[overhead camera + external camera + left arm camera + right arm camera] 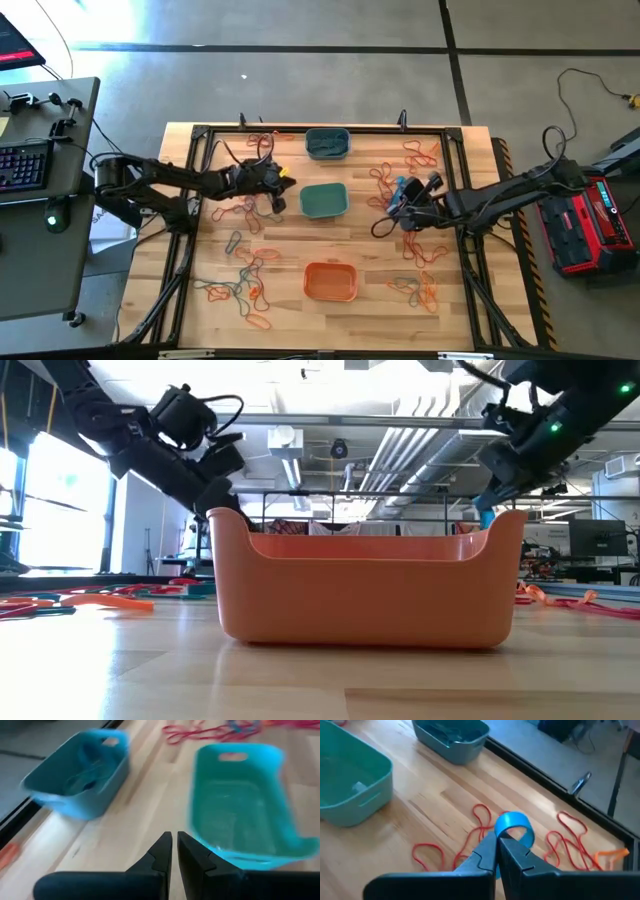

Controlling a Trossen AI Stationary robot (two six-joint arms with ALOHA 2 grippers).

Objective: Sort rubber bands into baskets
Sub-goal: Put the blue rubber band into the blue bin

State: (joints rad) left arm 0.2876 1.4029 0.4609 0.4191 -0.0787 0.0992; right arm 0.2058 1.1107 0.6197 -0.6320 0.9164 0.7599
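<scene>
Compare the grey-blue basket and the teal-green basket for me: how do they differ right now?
Colour: the grey-blue basket is a dull slate blue, the teal-green basket a brighter green. Place: the grey-blue basket sits at the table's far edge, the teal-green basket mid-table between both arms. Contents: the grey-blue basket holds dark bands; the teal-green basket looks nearly bare. Both are rounded-rectangular tubs of like size, upright.

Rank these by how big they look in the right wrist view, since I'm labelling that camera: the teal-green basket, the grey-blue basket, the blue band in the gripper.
1. teal-green basket, cut off by the frame and nearer the camera.
2. grey-blue basket, farther off, so its smaller look may be distance only.
3. blue band, pinched by the shut right gripper.
</scene>
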